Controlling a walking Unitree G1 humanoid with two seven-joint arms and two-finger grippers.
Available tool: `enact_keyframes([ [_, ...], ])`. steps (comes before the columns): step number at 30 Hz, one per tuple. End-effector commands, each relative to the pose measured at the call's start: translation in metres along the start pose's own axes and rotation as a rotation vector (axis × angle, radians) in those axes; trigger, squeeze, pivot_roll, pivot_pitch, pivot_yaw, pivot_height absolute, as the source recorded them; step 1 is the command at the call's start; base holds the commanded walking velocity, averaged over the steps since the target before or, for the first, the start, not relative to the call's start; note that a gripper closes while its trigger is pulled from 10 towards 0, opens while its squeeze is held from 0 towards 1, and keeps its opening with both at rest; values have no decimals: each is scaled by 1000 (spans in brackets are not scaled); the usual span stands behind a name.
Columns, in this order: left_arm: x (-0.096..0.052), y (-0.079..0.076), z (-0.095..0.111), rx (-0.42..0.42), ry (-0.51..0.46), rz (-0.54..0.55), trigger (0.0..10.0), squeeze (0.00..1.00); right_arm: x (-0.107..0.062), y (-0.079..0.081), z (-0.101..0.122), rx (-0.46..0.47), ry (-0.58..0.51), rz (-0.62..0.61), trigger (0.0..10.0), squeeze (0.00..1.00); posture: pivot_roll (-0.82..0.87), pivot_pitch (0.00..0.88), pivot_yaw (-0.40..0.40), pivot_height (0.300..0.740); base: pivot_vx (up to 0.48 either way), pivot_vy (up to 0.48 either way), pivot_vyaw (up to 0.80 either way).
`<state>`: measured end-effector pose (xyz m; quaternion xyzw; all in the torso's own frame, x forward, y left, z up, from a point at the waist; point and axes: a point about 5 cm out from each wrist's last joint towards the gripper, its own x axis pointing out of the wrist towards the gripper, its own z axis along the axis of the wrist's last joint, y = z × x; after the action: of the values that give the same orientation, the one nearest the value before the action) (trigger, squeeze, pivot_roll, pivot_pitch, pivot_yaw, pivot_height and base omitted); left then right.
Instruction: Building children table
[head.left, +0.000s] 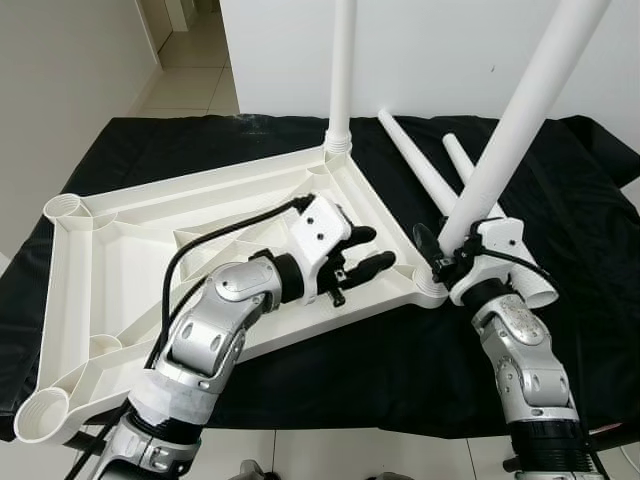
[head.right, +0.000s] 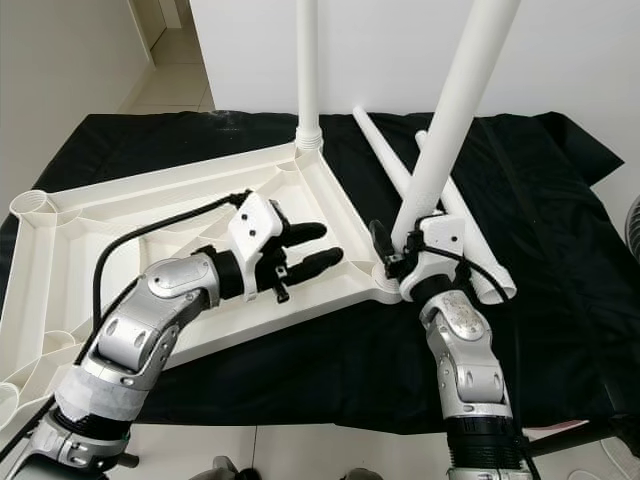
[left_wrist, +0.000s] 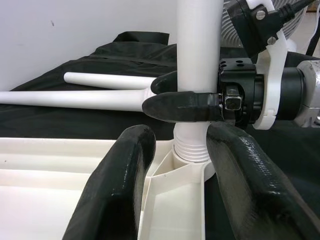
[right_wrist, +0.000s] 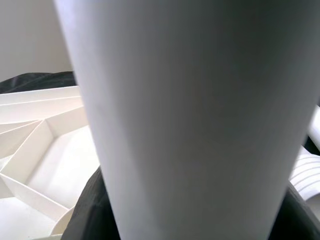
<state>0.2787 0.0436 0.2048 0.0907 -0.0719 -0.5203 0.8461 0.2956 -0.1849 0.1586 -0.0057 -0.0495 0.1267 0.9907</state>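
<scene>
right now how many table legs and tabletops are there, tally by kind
table legs fitted upright in corner sockets: 2 (far corner leg, leg held by the right hand)
loose table legs lying on the black cloth: 2 (first, second)
tabletop, upside down: 1
total: 5
</scene>
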Motion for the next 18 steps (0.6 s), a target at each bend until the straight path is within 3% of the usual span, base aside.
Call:
enact_keyframes([
  [1, 1, -1, 2, 6, 0, -1, 10000, 0, -6, -6, -28, 107, 134, -67, 10000, 0, -122, 56, 79, 740, 0, 0, 0],
  [9, 1, -2, 1, 3, 1, -3, 10000, 0, -6, 0, -24, 77, 87, -71, 10000, 0, -121, 62, 77, 740, 0, 0, 0],
  [18, 1, -4, 0, -1, 1, -4, 10000, 0, -2, 12, -23, 84, 21, -298, 10000, 0, -116, 71, 69, 740, 0, 0, 0],
])
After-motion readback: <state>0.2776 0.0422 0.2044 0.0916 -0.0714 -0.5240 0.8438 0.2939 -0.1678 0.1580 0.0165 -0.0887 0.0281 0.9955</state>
